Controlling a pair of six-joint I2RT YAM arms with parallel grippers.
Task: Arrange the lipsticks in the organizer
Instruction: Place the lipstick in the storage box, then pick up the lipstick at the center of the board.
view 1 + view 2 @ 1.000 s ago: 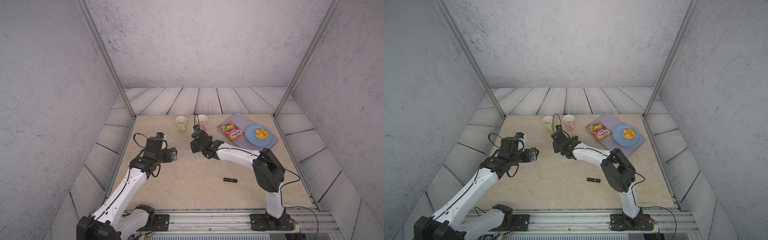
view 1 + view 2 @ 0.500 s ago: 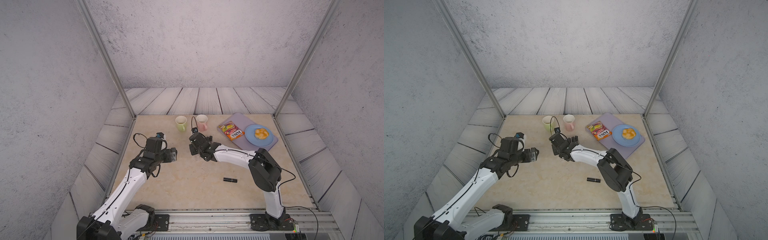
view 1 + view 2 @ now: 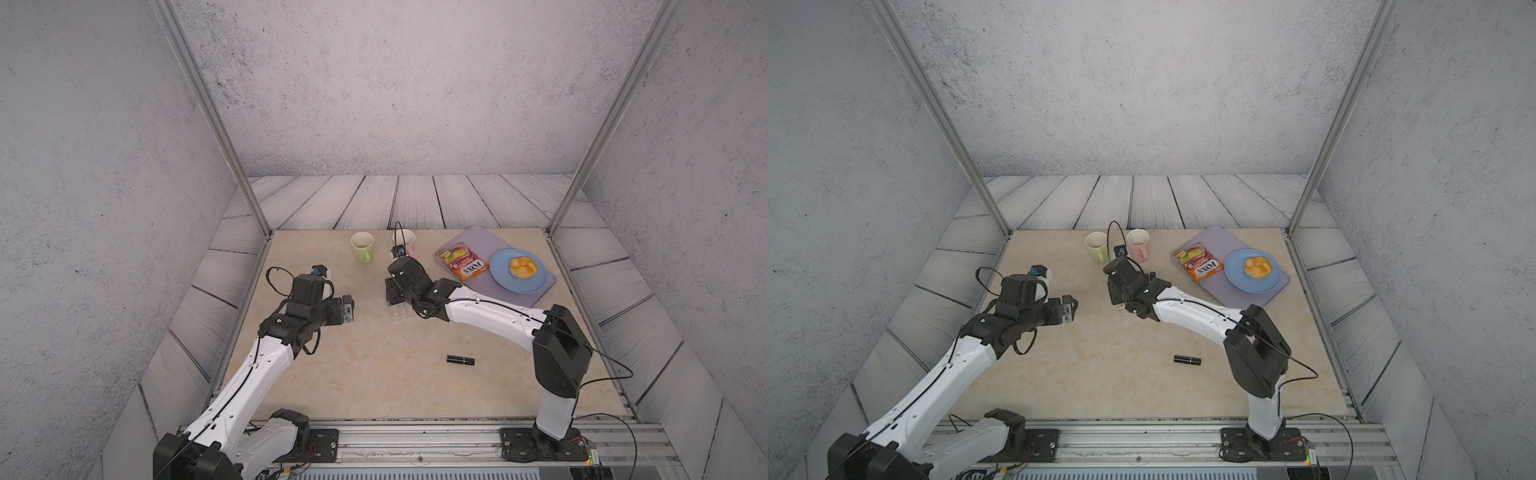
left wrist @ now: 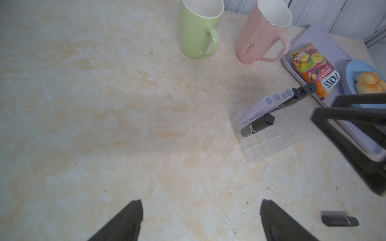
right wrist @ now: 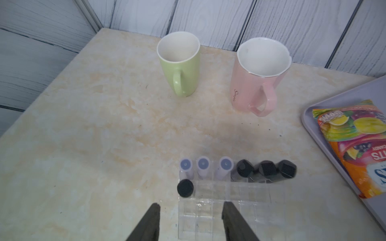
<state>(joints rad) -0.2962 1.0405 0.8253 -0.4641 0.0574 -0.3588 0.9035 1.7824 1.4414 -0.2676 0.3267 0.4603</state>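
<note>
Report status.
Left tool open, empty. Right tool open over organizer. Seven lipsticks slotted, one black lipstick loose on table. Nothing in the way.

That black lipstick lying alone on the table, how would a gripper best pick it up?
The black lipstick lies flat on its side on bare tabletop. Probably best: come straight down from above and close the jaws across its narrow width at mid-length, so the round tube neither rolls away nor tips.

Grey concrete walls (image 3: 374, 83), pale plank surround (image 3: 415, 203), beige marble tbl (image 3: 374, 374), 2 alu posts (image 3: 208, 112).
</note>
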